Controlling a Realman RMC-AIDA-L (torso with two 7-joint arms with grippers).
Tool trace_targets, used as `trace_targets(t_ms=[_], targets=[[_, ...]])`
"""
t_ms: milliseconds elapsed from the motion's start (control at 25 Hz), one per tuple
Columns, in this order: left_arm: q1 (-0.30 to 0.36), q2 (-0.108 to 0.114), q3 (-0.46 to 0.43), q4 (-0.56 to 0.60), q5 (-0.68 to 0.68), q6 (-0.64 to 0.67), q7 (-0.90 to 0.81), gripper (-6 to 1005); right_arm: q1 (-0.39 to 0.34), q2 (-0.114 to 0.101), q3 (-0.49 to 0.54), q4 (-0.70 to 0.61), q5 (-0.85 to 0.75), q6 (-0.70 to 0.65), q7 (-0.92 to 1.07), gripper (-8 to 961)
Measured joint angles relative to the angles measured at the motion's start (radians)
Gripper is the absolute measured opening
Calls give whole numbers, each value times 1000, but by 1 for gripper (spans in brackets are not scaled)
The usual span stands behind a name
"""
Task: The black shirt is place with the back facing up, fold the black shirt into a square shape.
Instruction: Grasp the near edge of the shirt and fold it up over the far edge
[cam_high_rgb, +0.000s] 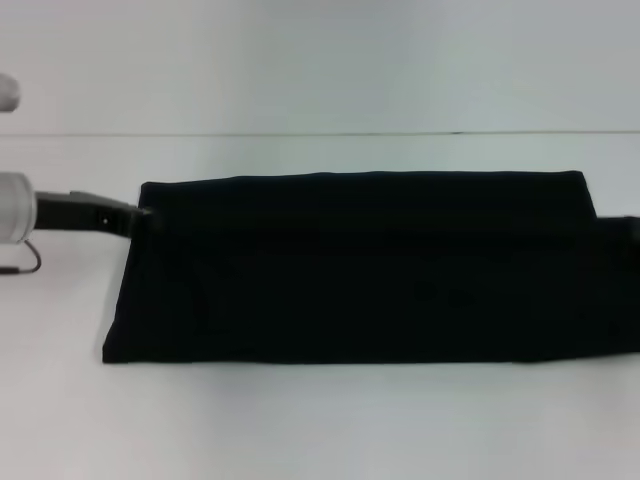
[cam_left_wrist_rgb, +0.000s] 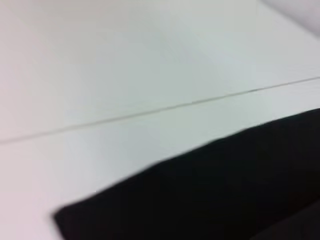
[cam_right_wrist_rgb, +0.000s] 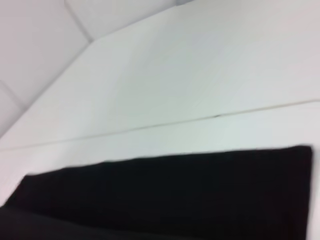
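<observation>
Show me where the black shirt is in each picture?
Head view: the shirt lies as a wide folded band across the middle of the table, running off the right edge; the left gripper is at its far left corner.
Left wrist view: shirt fills the lower right.
Right wrist view: shirt spans the bottom.
Shared landmark: the thin seam line beyond the shirt.

Left gripper (cam_high_rgb: 140, 215) low and level at the left, arm reaching inward.
</observation>
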Motion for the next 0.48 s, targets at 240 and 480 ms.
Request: trace_targets(t_ms=[240,480], targets=[[-21,-6,115,-5,3,-154,-41,21,104,18,-19,85,0,239,20,36],[-54,-6,156,-39,5,-258,-44,21,173,33,-63,128,0,383,20,37]])
